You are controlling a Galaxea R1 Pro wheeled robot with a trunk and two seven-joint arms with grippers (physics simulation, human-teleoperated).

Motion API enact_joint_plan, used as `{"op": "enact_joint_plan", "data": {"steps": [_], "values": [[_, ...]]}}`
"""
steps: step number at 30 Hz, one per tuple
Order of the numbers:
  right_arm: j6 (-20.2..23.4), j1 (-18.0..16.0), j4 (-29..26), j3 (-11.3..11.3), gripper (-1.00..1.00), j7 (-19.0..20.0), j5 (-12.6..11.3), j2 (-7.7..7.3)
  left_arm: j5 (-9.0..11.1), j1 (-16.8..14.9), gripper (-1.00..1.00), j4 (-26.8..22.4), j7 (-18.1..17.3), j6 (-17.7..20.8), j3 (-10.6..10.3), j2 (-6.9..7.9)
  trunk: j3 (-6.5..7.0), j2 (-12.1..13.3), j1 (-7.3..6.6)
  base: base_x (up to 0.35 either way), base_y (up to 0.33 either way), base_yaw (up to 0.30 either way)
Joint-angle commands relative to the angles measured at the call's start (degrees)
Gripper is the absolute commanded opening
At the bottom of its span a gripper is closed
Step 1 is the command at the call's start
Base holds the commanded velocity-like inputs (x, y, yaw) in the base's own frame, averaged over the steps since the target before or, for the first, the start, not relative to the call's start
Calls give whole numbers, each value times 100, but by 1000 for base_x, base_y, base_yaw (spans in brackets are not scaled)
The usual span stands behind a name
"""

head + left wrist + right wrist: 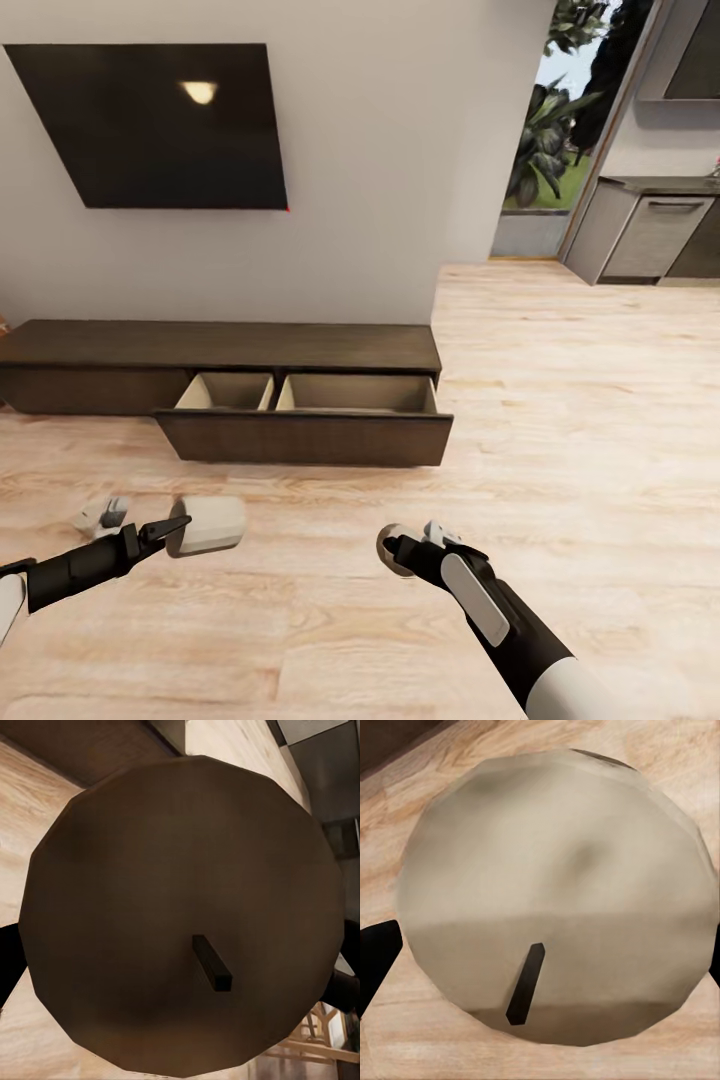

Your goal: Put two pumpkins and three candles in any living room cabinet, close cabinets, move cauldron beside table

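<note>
The cabinet (220,345) is a long, low dark-brown unit against the wall. Its right pull-out front (305,438) stands open, showing two pale beige compartments (355,393). In front of it, low over the floor, my left gripper (180,528) is shut on a cream candle (208,524) lying sideways. In the left wrist view this candle's round end with its dark wick (180,915) sits between dark fingers (346,982). My right gripper (400,550) is shut on a second candle (392,548), whose beige wick end (555,892) faces the right wrist camera. No pumpkins or cauldron are in view.
A dark TV (150,125) hangs on the wall above the cabinet. A small grey-white object (100,515) lies on the wood floor by my left arm. Grey kitchen units (650,235) and a window with plants (545,140) are at the far right.
</note>
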Motion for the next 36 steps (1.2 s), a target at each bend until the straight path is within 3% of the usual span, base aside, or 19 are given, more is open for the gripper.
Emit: {"op": "enact_joint_plan", "data": {"steps": [1, 36], "values": [[0, -5, -10, 11, -100, -55, -62, -3, 24, -4, -100, -2, -8, 32, 5, 0, -5, -2, 3, 309, 78, -9], [13, -5, -42, 10, -100, -36, -65, 6, -3, -4, -100, -14, -9, 39, -4, -1, -5, -2, 3, 322, 67, 0]]}}
